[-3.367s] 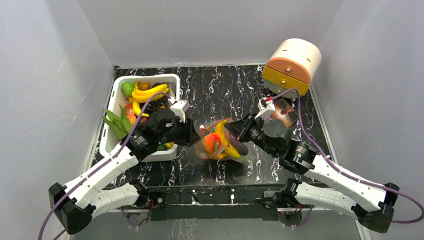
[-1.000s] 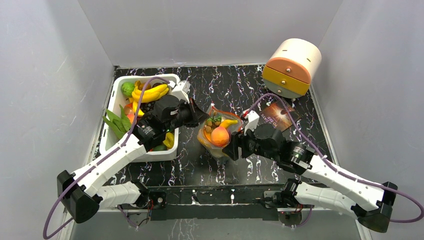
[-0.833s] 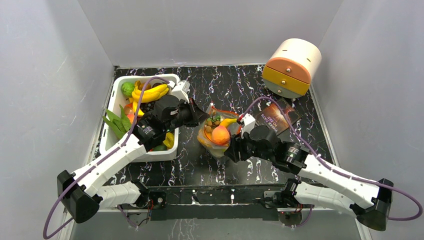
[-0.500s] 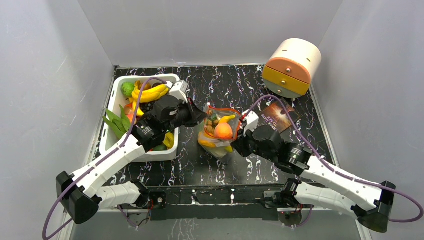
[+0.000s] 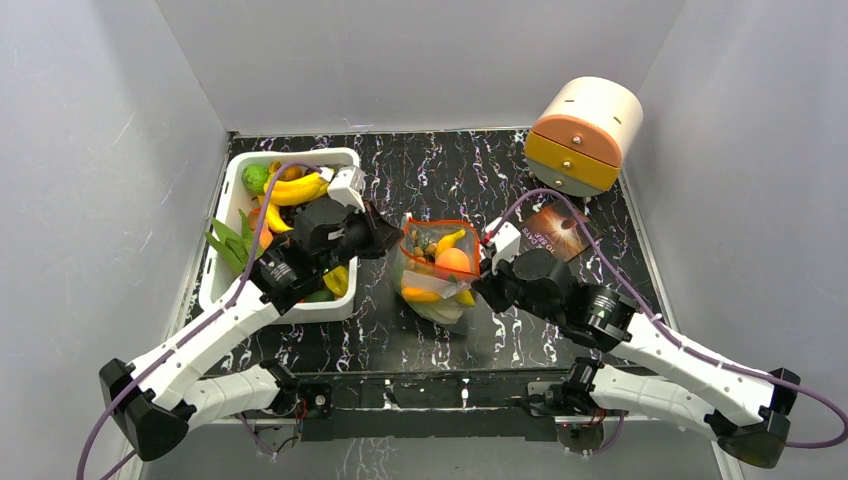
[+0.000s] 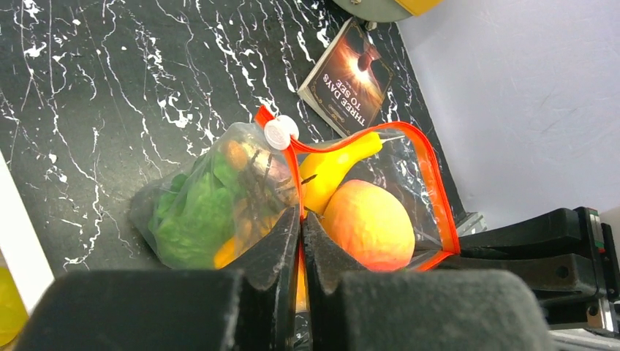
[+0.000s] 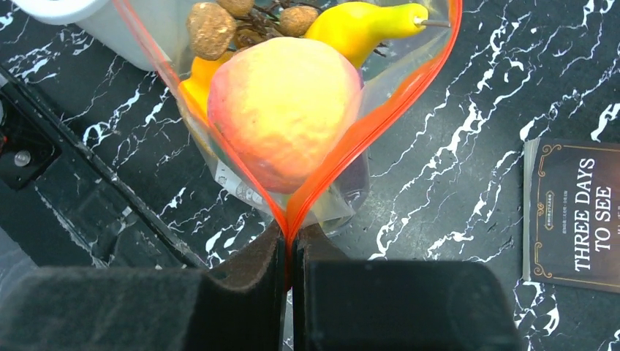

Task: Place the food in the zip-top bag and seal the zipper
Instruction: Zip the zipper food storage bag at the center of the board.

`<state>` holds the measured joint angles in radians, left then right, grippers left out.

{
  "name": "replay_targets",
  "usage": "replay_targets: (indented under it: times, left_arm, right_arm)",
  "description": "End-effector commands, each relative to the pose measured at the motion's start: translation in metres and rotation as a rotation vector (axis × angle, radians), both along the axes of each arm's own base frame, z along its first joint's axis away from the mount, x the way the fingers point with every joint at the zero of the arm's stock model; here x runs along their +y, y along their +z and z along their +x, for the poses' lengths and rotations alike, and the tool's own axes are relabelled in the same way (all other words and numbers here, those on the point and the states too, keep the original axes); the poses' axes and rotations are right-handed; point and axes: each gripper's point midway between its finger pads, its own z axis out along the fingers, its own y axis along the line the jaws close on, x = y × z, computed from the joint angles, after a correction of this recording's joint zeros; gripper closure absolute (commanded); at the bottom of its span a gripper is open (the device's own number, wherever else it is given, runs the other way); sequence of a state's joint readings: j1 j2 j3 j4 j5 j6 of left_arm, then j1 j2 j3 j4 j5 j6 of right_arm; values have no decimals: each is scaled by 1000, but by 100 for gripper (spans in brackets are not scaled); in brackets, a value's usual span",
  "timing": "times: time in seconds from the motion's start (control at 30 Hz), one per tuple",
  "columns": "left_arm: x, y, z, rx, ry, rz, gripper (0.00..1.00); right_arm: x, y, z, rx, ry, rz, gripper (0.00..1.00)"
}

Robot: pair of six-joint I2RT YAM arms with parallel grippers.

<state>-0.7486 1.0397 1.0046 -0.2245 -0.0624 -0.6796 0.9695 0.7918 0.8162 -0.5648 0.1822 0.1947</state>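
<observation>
My left end effector is shut tight on the zipper, on the side of the zip-top bag that faces the white tub. My right end effector is shut tight on the zipper at the other side, where the red strip comes to a point. The bag stands near the middle of the bench, between my two arms. Its mouth faces up and is wide open.

Here is what could go wrong. The bag is stuffed with food. A round orange fruit and a yellow pear-shaped fruit sit high up, right at the mouth. If I press the strip together now, it may bump on the fruit and not close all the way. The yellow fruit's thin stem may poke between the two sides and leave a gap.

If I pull my arms apart too hard, the slippery plastic may slide out of a pinch or rip. Then the bag may flop over and spill. More food lies in the tub by the left edge, and I think there is little room for it.
</observation>
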Motion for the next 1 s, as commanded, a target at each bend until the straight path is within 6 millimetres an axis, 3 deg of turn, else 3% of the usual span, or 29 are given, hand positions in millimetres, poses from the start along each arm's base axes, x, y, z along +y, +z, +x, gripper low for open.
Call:
replay_targets:
  times: [0.0, 0.1, 0.2, 0.3, 0.37, 0.5, 0.67, 0.97]
  left_arm:
    - [2, 34, -3, -210, -70, -19, 91]
    - [5, 43, -16, -378, -211, 75, 81]
    - [3, 42, -46, -589, -464, 198, 65]
    - [6, 24, -76, -802, -697, 316, 57]
    - [13, 6, -84, -863, -769, 386, 55]
    - [23, -16, -87, -878, -833, 490, 49]
    - [17, -36, -103, -891, -979, 485, 41]
    - [18, -48, -78, -947, -893, 577, 41]
  right_arm:
    - [6, 42, -1, -140, 89, 62, 100]
    - [13, 40, -13, -176, 218, 30, 100]
    - [14, 37, -21, -203, 315, -17, 100]
    - [18, 41, -34, -250, 423, -15, 100]
    - [18, 48, -40, -294, 475, -12, 100]
    - [14, 55, -43, -342, 528, -57, 100]
    - [16, 44, -54, -325, 654, -133, 100]
    - [13, 51, -71, -396, 754, -104, 100]
